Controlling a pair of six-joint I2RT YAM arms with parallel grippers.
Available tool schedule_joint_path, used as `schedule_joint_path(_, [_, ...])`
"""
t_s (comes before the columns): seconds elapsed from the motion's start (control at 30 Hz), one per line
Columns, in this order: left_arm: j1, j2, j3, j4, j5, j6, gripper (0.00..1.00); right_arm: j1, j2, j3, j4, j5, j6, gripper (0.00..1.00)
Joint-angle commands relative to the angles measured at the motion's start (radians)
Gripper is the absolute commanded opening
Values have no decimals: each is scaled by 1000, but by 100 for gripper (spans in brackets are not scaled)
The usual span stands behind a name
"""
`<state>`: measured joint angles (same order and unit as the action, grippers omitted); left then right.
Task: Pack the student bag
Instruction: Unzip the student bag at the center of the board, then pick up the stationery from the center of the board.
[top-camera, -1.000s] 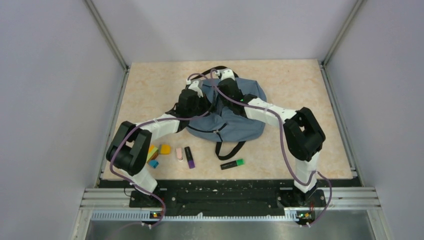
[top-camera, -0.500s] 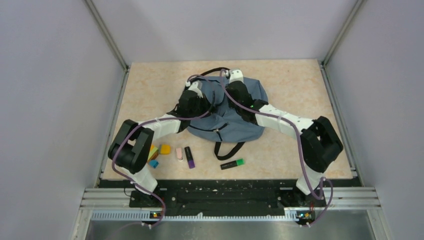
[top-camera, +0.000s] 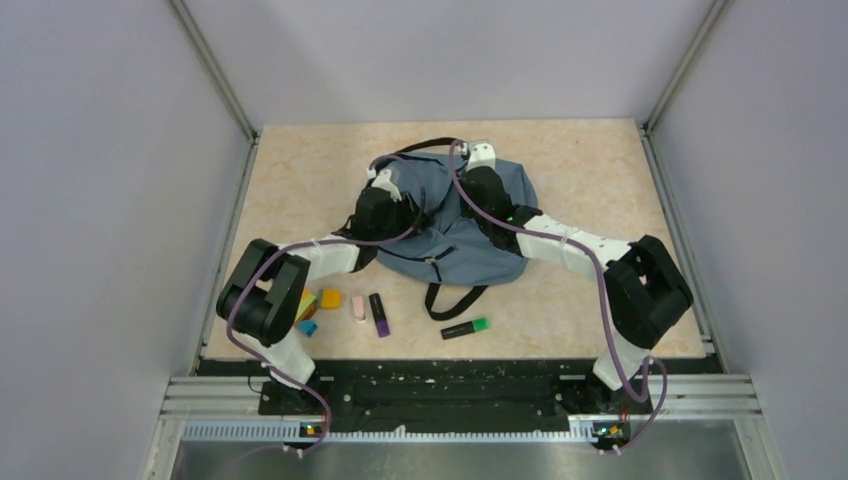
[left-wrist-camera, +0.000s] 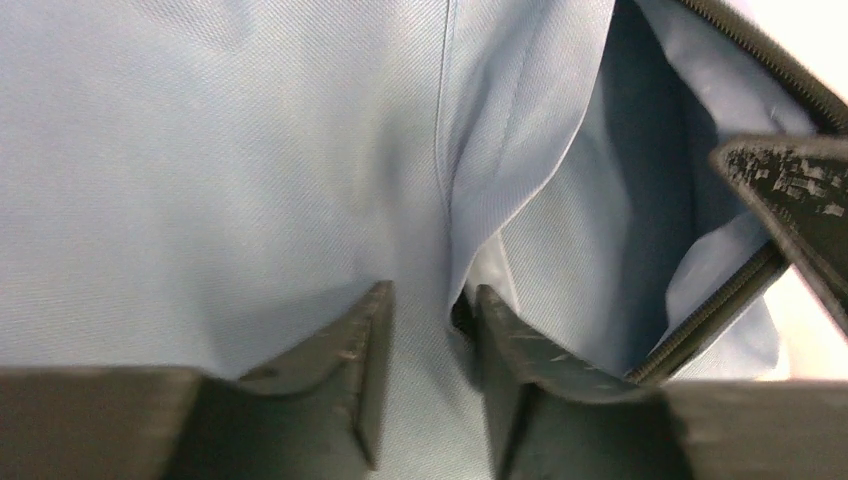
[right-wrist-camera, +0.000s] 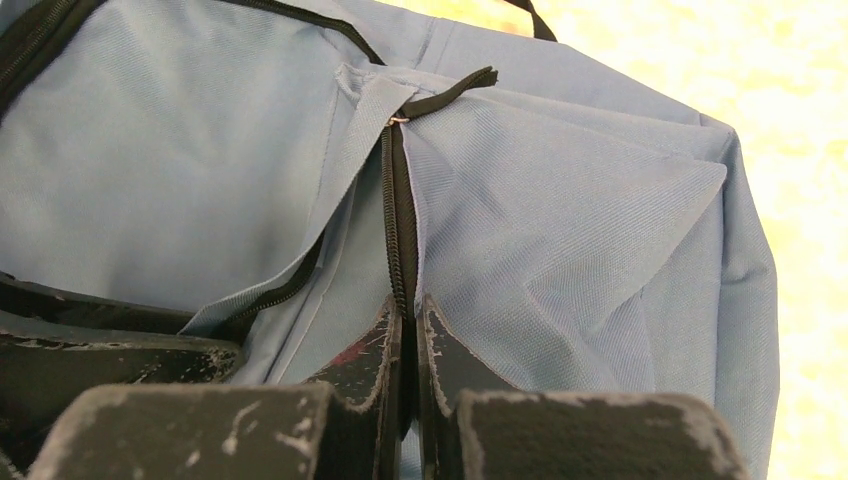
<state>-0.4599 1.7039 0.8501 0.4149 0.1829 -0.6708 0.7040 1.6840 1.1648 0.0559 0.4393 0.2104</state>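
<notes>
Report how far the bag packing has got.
Done: the bag is at least partly unzipped, its inside showing in the left wrist view. In hand: the right gripper is shut on the zipper; the left gripper has its jaws slightly apart around a fold of fabric. Left: the green marker, purple marker and pink eraser lie on the table, unpacked.

No readable text, label or number anywhere, the student bag (top-camera: 480, 260) included
</notes>
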Motion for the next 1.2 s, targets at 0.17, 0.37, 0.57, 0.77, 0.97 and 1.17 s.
schedule_joint_path(0.17, [20, -262, 1, -269, -33, 202, 61, -24, -75, 30, 66, -4, -13, 0])
schedule_joint_path(0.37, [20, -476, -79, -572, -132, 188, 76, -23, -72, 36, 61, -5, -16, 0])
schedule_joint_path(0.57, [20, -677, -266, -722, -214, 56, 77, -23, -72, 38, 65, -14, -12, 0])
schedule_joint_path(0.77, [20, -802, -338, -836, -233, -25, 79, -23, -69, 36, 68, -31, -14, 0])
schedule_joint_path(0.97, [20, -843, -358, -943, -309, -52, 86, -23, -72, 28, 70, -30, -12, 0])
schedule_joint_path(1.17, [20, -824, -369, -951, -324, -51, 74, -23, -72, 30, 72, -38, -13, 0])
